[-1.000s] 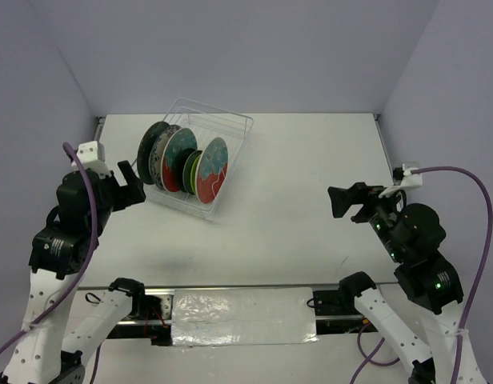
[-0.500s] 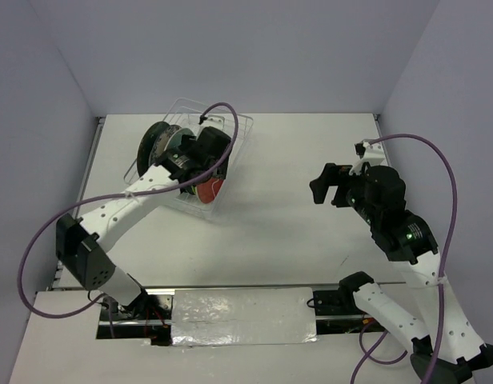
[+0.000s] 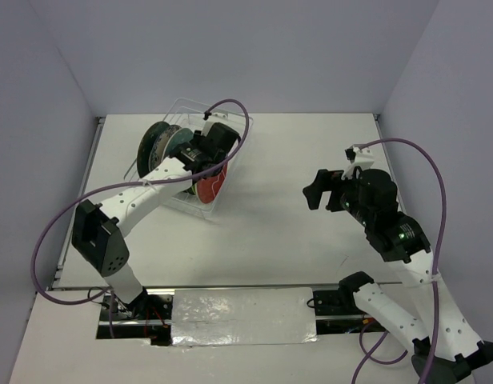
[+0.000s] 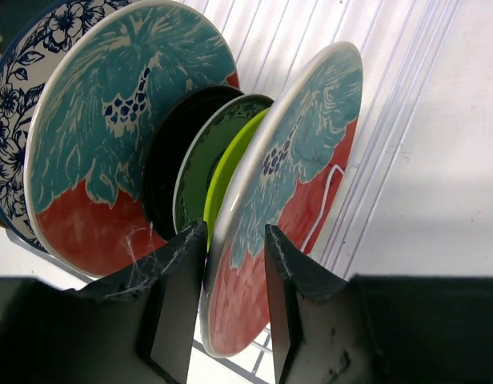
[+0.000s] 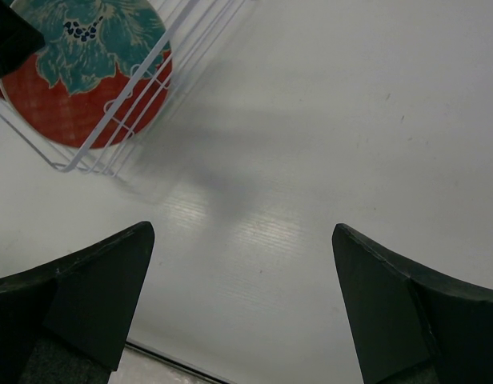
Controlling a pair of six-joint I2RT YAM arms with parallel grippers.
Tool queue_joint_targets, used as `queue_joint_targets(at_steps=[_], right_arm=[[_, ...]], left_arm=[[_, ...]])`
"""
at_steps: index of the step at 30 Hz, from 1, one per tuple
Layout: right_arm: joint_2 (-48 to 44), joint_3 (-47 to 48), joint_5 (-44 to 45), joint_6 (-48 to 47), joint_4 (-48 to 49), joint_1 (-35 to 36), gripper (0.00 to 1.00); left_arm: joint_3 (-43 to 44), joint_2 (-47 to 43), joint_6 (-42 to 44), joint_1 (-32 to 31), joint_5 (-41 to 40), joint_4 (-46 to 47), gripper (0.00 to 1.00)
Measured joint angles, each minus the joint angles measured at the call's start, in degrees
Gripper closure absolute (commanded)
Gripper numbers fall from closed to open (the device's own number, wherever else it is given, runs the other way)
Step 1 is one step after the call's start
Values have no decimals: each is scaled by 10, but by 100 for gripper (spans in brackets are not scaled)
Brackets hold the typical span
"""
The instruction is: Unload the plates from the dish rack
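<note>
Left gripper [image 4: 233, 240] is straddling the rim of the end red-teal plate [image 4: 298, 160], at the 4 o'clock end of the dish rack [image 4: 390, 120] — can't tell if it's clamping. Lime plate [image 4: 226, 172] is leaning right behind, so a crooked lift risks dragging it. Right gripper [image 5: 242, 232] is idling at 3 o'clock, jaws spread.

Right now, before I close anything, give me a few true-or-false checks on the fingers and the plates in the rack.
1. The left fingers straddle the rim of the front red-teal plate. True.
2. The right fingers hold a plate. False: they are wide apart and empty, above the bare table.
3. A lime green plate stands directly behind the front red-teal plate. True.
4. The front red-teal plate lies flat on the table. False: it stands on edge in the dish rack.
</note>
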Motion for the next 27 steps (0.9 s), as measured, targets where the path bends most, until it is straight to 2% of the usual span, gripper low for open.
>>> queue_joint_targets(at_steps=[3, 7, 9, 22, 27], right_arm=[[3, -1, -2, -1, 3, 3, 0], [3, -1, -4, 0, 10, 5, 0], [3, -1, -4, 0, 16, 6, 0], [3, -1, -4, 3, 23, 12, 0], [4, -1, -4, 6, 28, 15, 0]], left_arm=[[0, 4, 4, 8, 3, 5, 59], [0, 9, 15, 16, 4, 5, 92], [1, 9, 39, 17, 11, -3, 99], [6, 1, 48, 15, 18, -23, 100], [16, -37, 49, 16, 28, -61, 100]])
